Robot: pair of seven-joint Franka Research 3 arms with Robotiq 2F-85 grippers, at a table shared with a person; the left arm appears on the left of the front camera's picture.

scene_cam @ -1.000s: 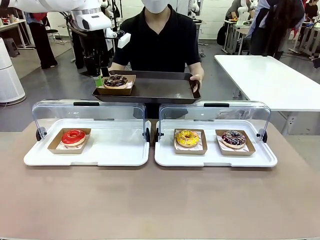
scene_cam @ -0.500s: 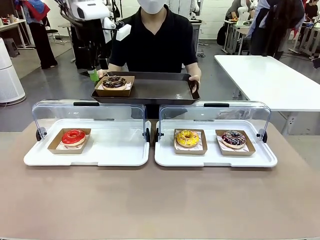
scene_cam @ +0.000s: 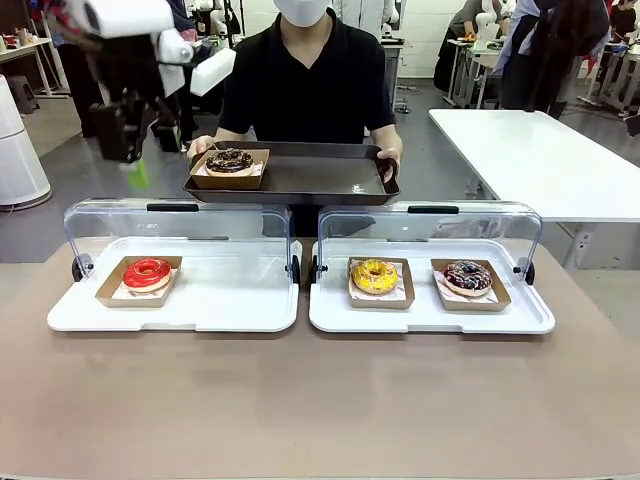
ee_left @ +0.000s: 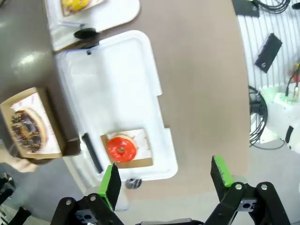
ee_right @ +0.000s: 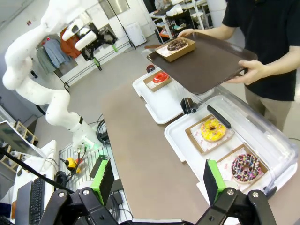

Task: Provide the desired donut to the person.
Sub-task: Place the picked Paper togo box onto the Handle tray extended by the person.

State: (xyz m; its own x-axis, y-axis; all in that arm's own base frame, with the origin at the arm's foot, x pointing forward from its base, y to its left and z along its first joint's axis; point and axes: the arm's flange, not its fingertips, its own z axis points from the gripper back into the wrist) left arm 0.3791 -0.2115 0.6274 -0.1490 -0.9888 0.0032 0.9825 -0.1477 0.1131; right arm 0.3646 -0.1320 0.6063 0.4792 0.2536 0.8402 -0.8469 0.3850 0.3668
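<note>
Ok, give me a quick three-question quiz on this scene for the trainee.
1. True or false: the chocolate donut sits on the brown tray that the person holds.
2. How many donuts lie in the right white tray? A one, B two, C three.
3. Fill in: the left fingers are ____ and hold nothing.
Key: 1 true; 2 B; 3 open.

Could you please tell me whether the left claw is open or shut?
Open: the left claw has its green pads far apart, with nothing held between them.
</note>
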